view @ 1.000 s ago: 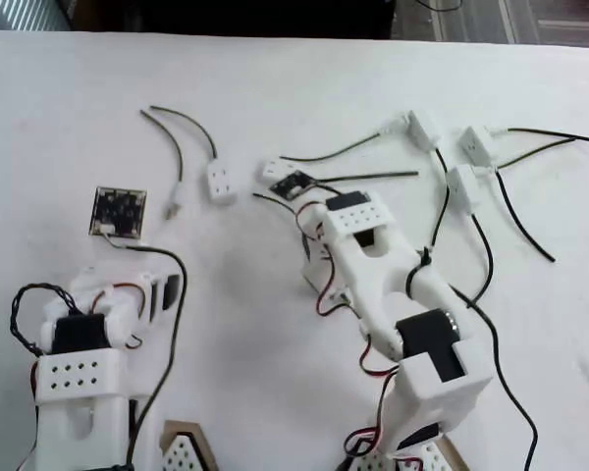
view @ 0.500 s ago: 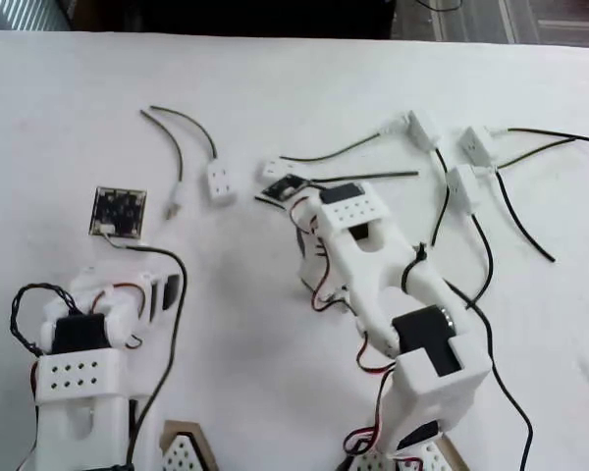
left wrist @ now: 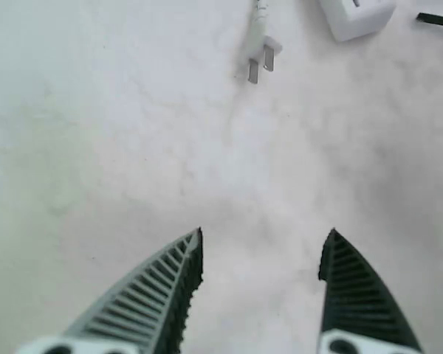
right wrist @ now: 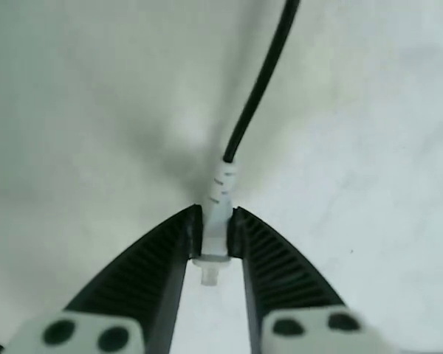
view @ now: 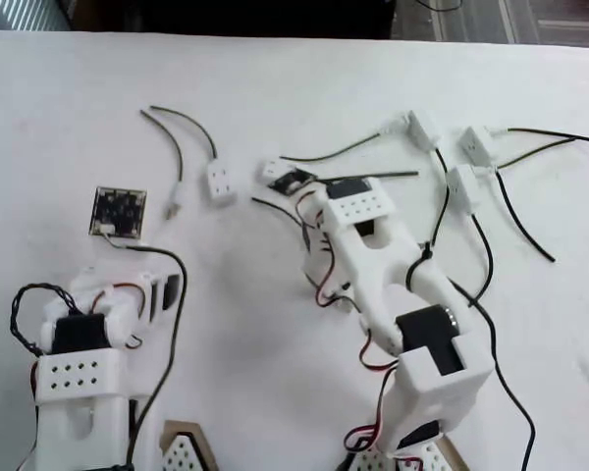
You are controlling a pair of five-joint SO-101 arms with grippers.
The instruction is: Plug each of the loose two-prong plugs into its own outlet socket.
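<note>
Edging toward 12 o'clock, right gripper pinching white plug, black cord trailing. Plug secured mid-table, not yet seated; socket waits at its 11 o'clock. Left gripper unmoved, spread wide over table; second plug untouched.

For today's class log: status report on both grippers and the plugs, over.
Right gripper shut on a plug. Left gripper open over the table, loose plug and socket ahead. Cords strewn nearby.

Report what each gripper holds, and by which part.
Right gripper: shut on a white plug, pinched at its body. Left gripper: open, holding nothing.
</note>
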